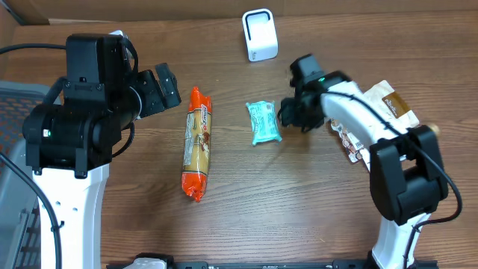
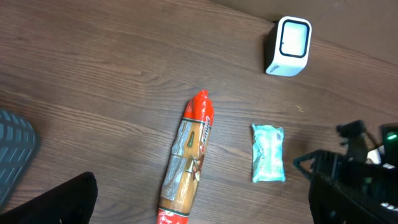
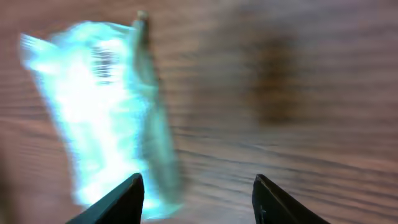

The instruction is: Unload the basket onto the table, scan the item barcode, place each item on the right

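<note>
A teal packet (image 1: 264,122) lies flat on the wooden table near the middle. My right gripper (image 1: 287,116) is just to its right, low over the wood. In the right wrist view the packet (image 3: 93,106) is a blurred teal shape against the left finger, and the right gripper (image 3: 199,193) is open with only bare wood between its fingers. The white scanner (image 1: 259,35) stands at the back edge. My left gripper (image 1: 166,88) hangs open above the table's left part, holding nothing. From the left wrist I see the packet (image 2: 268,153) and scanner (image 2: 287,46).
A long orange tube-shaped package (image 1: 197,143) lies left of the teal packet, below the left gripper (image 2: 202,180). A brown and white snack bag (image 1: 388,104) lies at the right under the right arm. A grey basket (image 1: 11,112) sits off the table's left edge.
</note>
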Available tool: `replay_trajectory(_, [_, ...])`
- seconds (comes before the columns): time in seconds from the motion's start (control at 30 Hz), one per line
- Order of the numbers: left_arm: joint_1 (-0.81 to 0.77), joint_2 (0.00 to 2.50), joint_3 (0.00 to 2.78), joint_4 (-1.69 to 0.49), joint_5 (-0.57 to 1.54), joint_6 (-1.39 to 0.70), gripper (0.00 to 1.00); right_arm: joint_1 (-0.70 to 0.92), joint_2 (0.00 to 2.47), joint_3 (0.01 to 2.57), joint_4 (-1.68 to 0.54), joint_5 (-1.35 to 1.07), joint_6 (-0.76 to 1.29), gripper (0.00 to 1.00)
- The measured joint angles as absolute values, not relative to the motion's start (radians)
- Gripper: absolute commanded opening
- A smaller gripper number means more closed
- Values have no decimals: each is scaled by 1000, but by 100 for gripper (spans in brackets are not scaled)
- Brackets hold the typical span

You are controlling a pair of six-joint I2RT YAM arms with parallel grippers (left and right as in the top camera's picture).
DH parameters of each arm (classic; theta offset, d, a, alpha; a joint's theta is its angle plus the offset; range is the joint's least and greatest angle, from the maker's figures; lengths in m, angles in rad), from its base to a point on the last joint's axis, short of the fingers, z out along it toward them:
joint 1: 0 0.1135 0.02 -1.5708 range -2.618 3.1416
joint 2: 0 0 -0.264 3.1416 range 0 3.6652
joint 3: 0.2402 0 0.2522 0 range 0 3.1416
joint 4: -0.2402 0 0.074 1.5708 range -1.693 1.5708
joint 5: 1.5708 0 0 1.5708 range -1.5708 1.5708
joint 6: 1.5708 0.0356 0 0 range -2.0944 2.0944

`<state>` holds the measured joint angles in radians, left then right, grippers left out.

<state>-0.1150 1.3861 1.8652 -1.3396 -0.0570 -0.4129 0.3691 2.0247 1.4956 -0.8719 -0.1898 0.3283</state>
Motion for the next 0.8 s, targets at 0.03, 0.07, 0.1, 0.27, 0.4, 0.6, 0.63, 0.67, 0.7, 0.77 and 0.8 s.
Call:
replay_trajectory(0.03, [-115, 1386, 1865, -1340, -57, -413, 100, 366, 2025, 1515, -875, -228, 325, 57])
replay_trajectory(0.07, [-115, 1386, 1865, -1340, -57, -413, 99, 367, 2024, 1530, -875, -261, 323, 57])
replay_trajectory(0.1, [-115, 1386, 1865, -1340, -57, -413, 100, 375, 2023, 1544, -872, -302, 320, 57])
replay_trajectory(0.27, [-115, 1386, 1865, -1340, -57, -413, 100, 433, 2022, 1554, -846, -333, 313, 62])
replay_trajectory(0.4, [-115, 1386, 1865, -1340, -57, -413, 100, 499, 2023, 1554, -841, -200, 313, 63])
replay_trajectory(0.6, [-115, 1386, 1865, -1340, -57, -413, 100, 514, 2037, 1554, -823, -144, 244, 54])
replay_trajectory(0.63, [-115, 1386, 1865, -1340, -57, -413, 100, 512, 2046, 1554, -807, -142, 222, 47])
replay_trajectory(0.67, [-115, 1386, 1865, -1340, -57, -413, 99, 513, 2054, 1554, -792, -139, 207, 35])
replay_trajectory(0.7, [-115, 1386, 1865, -1340, -57, -413, 99, 516, 2061, 1554, -778, -138, 191, 24])
replay_trajectory(0.77, [-115, 1386, 1865, -1340, -57, -413, 100, 532, 2078, 1554, -753, -123, 163, 17])
replay_trajectory(0.8, [-115, 1386, 1865, -1340, -57, -413, 100, 541, 2085, 1554, -743, -119, 160, 15])
